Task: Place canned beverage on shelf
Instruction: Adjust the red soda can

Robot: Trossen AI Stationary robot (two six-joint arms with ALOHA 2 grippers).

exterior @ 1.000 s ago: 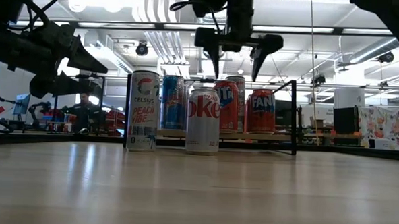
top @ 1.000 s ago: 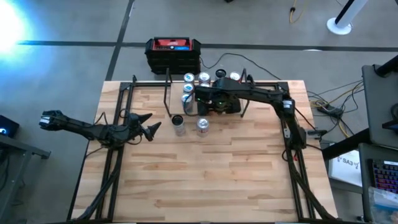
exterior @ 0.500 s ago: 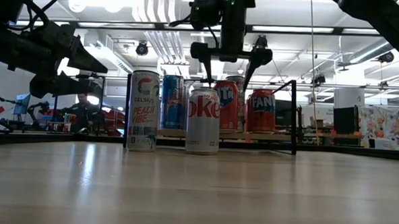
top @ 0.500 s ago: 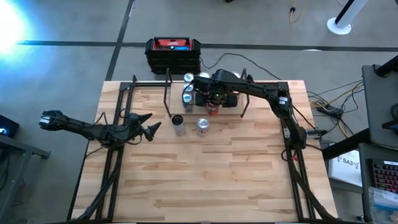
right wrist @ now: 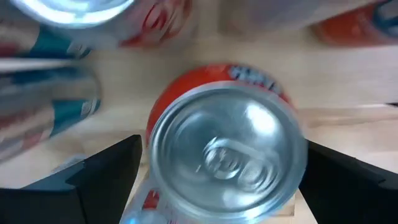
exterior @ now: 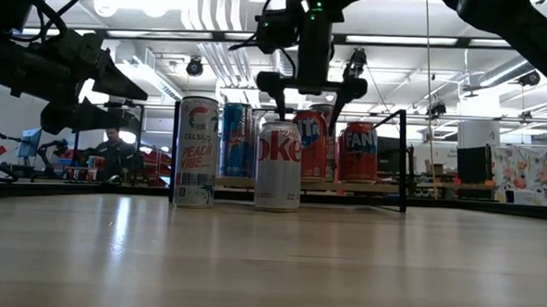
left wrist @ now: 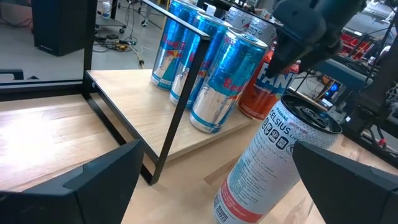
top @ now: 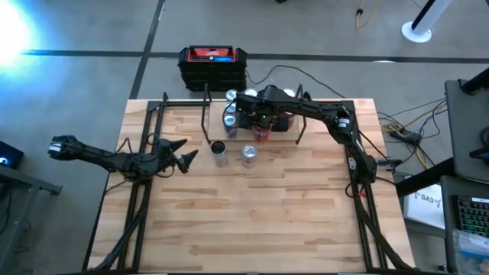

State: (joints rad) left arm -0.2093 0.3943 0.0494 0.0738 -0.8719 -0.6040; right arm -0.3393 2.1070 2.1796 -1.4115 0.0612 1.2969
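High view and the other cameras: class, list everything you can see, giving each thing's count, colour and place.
table: one, light wood, under everything
shelf: one, wood board with black posts, at the table's far edge
blue cans: three visible, blue and silver, on the shelf's left end
red can: one, red, on the shelf, below the right gripper
second red can: one, red, on the shelf, beside the red can
white can: one, white and pink, on the table in front of the shelf
silver can: one, silver, on the table beside the white can
box: one, black with red top, on the floor beyond the table
left gripper: open, near the white can
right gripper: open, over the shelf
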